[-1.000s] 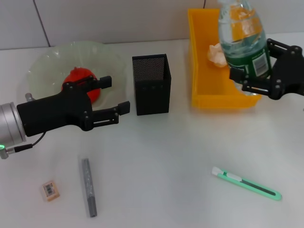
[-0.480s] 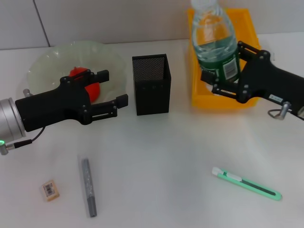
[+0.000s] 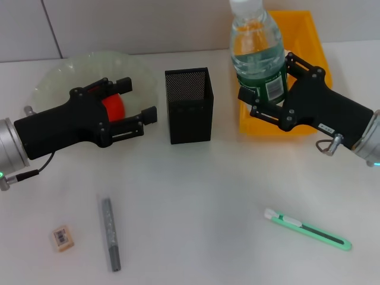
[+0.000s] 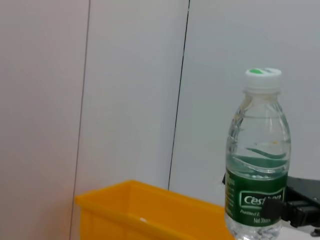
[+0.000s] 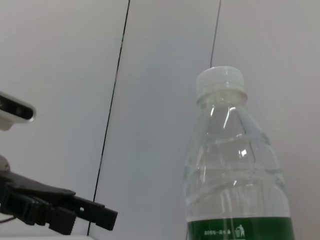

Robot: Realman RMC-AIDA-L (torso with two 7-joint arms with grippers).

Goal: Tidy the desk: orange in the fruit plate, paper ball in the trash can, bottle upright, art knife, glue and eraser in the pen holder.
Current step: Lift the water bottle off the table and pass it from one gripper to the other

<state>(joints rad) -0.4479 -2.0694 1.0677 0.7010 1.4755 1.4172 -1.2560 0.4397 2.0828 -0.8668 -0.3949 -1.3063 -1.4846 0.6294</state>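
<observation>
A plain white desk (image 3: 196,190) runs back to a pale grey panelled wall (image 3: 130,24), its thin dark vertical seams (image 4: 179,95) showing; the light is soft and even.

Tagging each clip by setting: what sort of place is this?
Likely a staged desk-tidying bench: a white table against a pale panelled wall, with a mesh pen holder, art knife and yellow bin.

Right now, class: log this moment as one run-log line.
right tool: shut on bottle, upright | left tool: open, over fruit plate | orange: in plate | art knife: on desk
</observation>
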